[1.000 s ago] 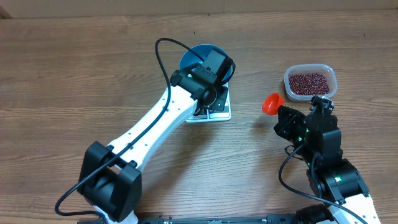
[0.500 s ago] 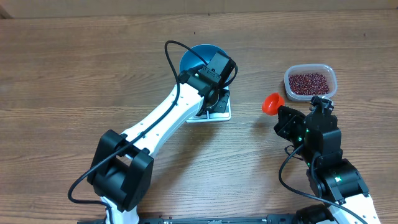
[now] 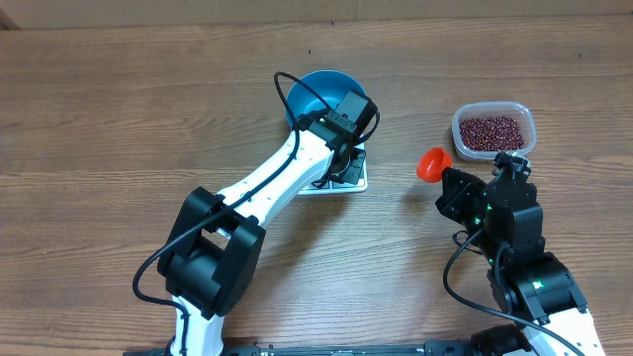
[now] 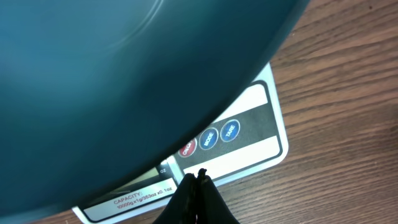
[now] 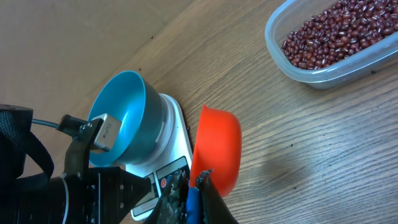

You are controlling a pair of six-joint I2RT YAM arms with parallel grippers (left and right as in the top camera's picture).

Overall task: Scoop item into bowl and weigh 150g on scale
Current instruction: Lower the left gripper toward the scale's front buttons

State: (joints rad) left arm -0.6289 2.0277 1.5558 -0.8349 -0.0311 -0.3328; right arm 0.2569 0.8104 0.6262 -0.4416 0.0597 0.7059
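- Overhead: The left arm stretches in a long diagonal across the wooden table (image 3: 119, 119). Its left gripper (image 3: 339, 160) is tipped down over the front of the white kitchen scale (image 3: 354, 181), on which the blue bowl (image 3: 312, 94) sits. The right arm is folded short, and the right gripper (image 3: 443, 178) holds an orange scoop (image 3: 432, 163) near a clear plastic tub (image 3: 458, 127) of maroon beans (image 3: 492, 132).
- Left wrist: The jaws are pressed together on nothing, tips aimed at the scale's front strip just below the red button (image 4: 187, 149). Whether they touch it cannot be told. The bowl's underside fills the upper frame.
- Right wrist: The jaws are clamped on the scoop's handle end. The scoop is tilted on edge above bare table, between scale and tub. The beans lie heaped in the tub.
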